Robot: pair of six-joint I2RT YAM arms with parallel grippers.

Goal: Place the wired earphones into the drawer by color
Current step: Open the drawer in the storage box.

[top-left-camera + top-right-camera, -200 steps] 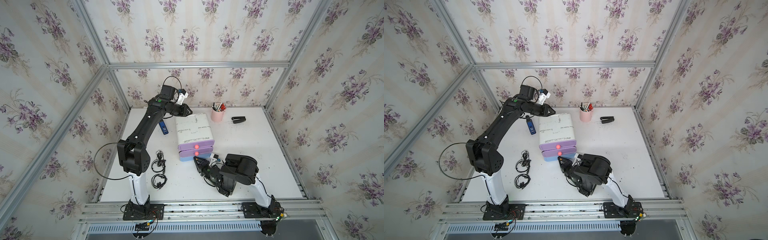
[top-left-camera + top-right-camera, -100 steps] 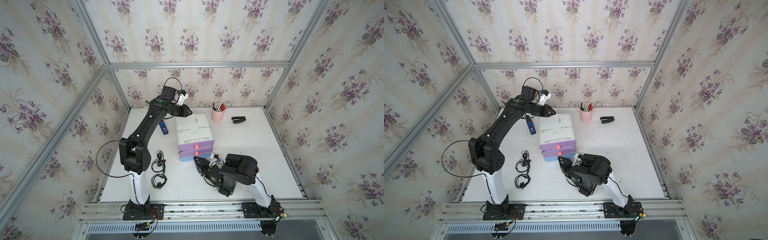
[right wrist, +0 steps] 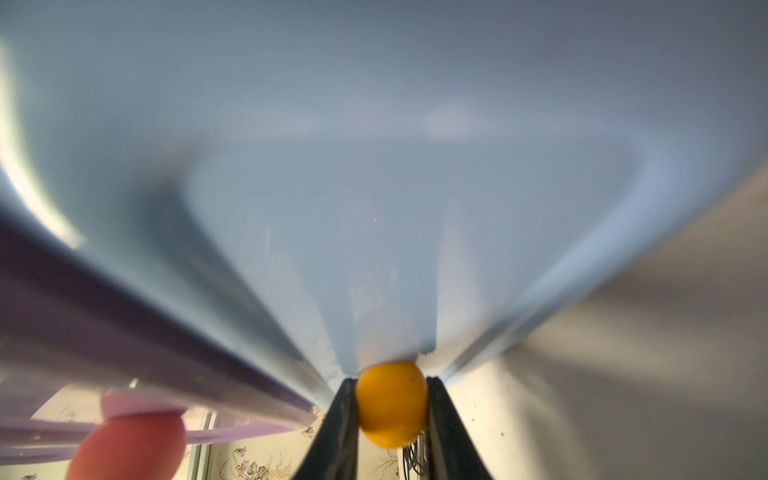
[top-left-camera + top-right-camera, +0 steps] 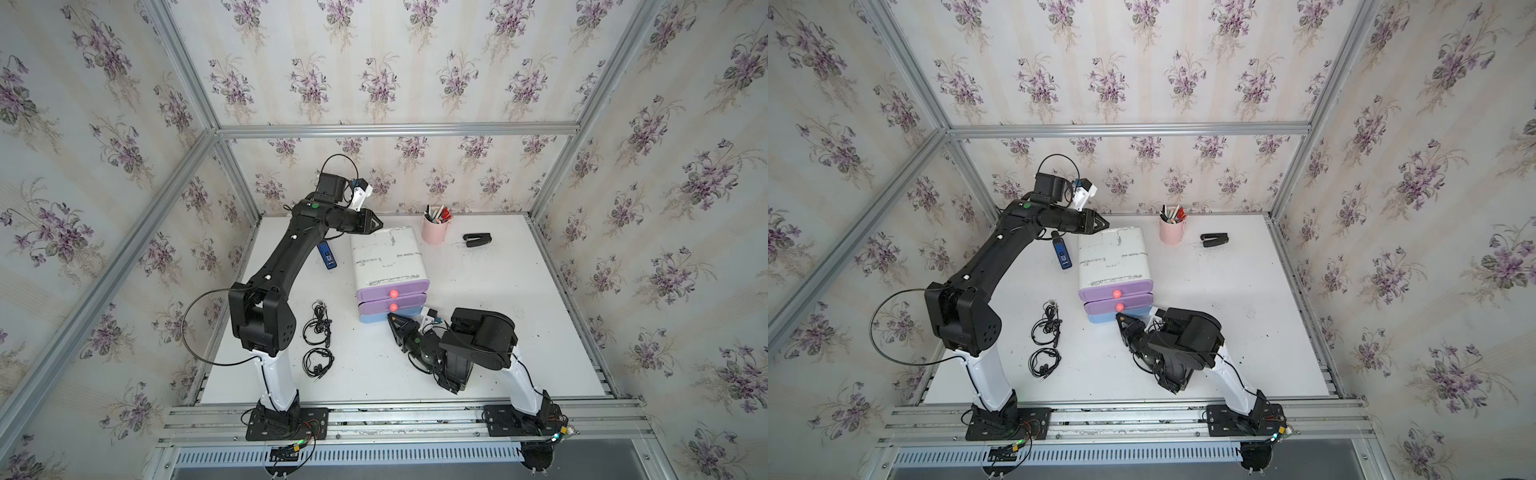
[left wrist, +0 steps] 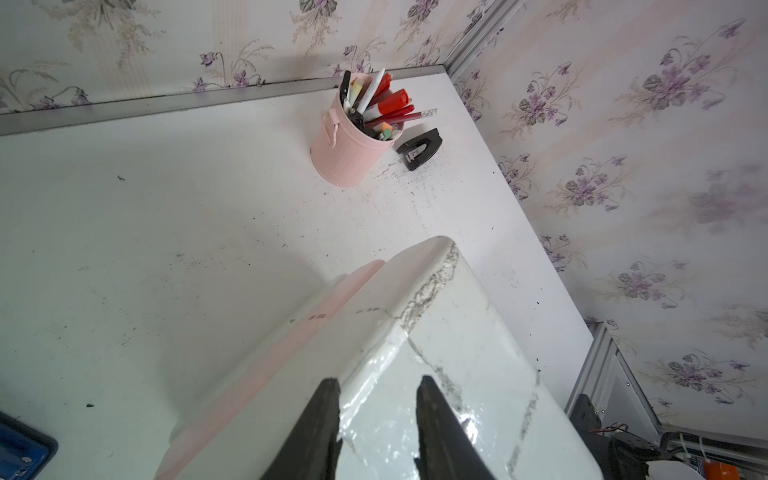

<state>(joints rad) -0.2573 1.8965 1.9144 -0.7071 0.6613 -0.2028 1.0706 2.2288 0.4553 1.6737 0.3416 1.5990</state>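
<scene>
- White bench (image 4: 478,299), walled in floral paper, in both top views: two black arms work either end of a small drawer unit (image 4: 386,257) standing mid-bench.
- The unit has a scuffed white top. Two purple drawers (image 4: 392,286) sit above a blue bottom drawer (image 4: 372,319), all fronts facing the arm bases.
- The left arm (image 4: 282,266) stretches to the unit's far end. Its left claw (image 5: 376,380) is partly spread, the two black fingers (image 5: 328,415) apart over the rear edge of the white top with nothing between them. Whether they touch the top cannot be told.
- The right arm (image 4: 478,336) is folded low before the drawer fronts. The right claw (image 3: 392,380) pinches the orange knob (image 3: 392,405) of the blue bottom drawer, one finger pressed against each side of the ball.
- The wired earphones lie loose on the bench as two black bundles of thin cable, a tangled one (image 4: 318,326) and a neater ring (image 4: 318,362) nearer the front edge.
- Both bundles rest just beside the left arm's base, to the left of the drawer fronts. They are apart from the right claw, and well apart from the left claw at the unit's far end.
- Toward the back wall stand a pink cup (image 4: 435,232) of pens and a black stapler (image 4: 478,240). A blue gadget (image 4: 328,255) lies beside the unit, under the left arm.
</scene>
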